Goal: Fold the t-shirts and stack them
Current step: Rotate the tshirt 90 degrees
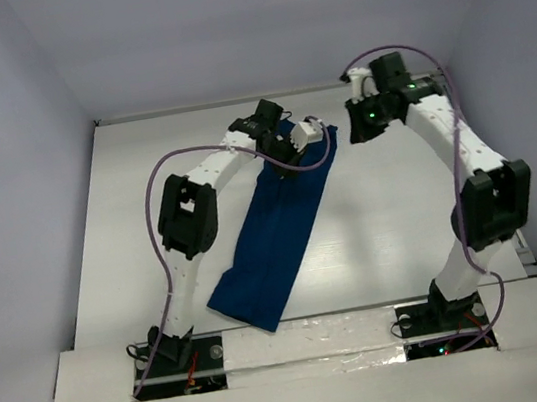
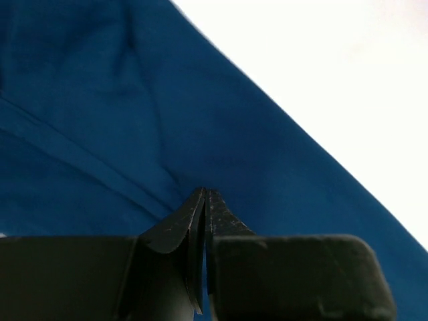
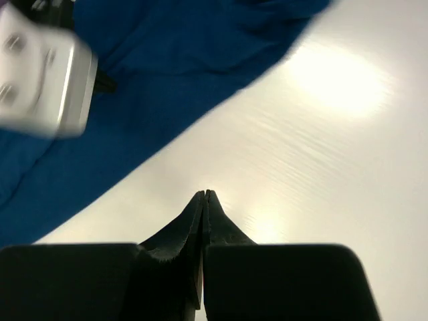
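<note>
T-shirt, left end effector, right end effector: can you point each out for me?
t-shirt [image 1: 277,225], top view, middle of the blue cloth strip.
left end effector [image 2: 205,195], left wrist view, between its shut fingertips.
right end effector [image 3: 205,195], right wrist view, between its shut fingertips.

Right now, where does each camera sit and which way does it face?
Top: fixed above and behind the robot, looking down at the table; left arm, right arm and t-shirt show.
Left wrist: on the left arm, looking past its shut left gripper onto the t-shirt.
Right wrist: on the right arm, looking past its shut right gripper at bare table and t-shirt edge.
Shared: all three see the t-shirt.
</note>
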Controlling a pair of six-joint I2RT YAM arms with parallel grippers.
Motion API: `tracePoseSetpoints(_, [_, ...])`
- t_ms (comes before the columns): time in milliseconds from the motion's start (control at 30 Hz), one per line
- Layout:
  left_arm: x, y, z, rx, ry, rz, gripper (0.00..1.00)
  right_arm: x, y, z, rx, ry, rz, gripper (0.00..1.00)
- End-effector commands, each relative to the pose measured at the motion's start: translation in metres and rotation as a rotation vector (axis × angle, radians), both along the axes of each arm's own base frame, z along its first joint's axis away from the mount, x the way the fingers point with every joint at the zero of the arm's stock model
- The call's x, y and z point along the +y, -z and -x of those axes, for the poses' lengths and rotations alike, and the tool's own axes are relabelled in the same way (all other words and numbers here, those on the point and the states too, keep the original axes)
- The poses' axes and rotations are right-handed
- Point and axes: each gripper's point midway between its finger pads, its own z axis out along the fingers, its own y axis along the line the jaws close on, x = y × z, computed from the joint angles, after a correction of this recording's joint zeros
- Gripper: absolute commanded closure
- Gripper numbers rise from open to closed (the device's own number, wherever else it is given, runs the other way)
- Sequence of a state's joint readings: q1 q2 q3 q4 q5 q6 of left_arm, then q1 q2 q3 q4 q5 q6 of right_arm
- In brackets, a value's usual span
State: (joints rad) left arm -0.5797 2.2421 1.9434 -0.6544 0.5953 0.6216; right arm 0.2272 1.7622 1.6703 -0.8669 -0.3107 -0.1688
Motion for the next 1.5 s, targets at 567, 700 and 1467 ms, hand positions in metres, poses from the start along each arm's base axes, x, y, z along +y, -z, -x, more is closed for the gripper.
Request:
tracePoseSetpoints(567, [-0.038, 0.025, -0.091, -0.012, -0.249, 0.063, 1.00, -0.019, -0.095, 0.028, -0.293, -0.015, -0.185, 1.00])
tracePoseSetpoints(700, [-0.030, 0.042, -0.098, -0.007, -0.322, 0.011, 1.00, -0.016, -0.098, 0.029, -0.290, -0.031, -0.201, 1.00])
tracePoseSetpoints(1467, [0.120, 0.037, -0.223, -0.072, -0.891, 0.035, 1.00, -0.007, -0.094, 0.041, -0.259, -0.079, -0.245, 1.00])
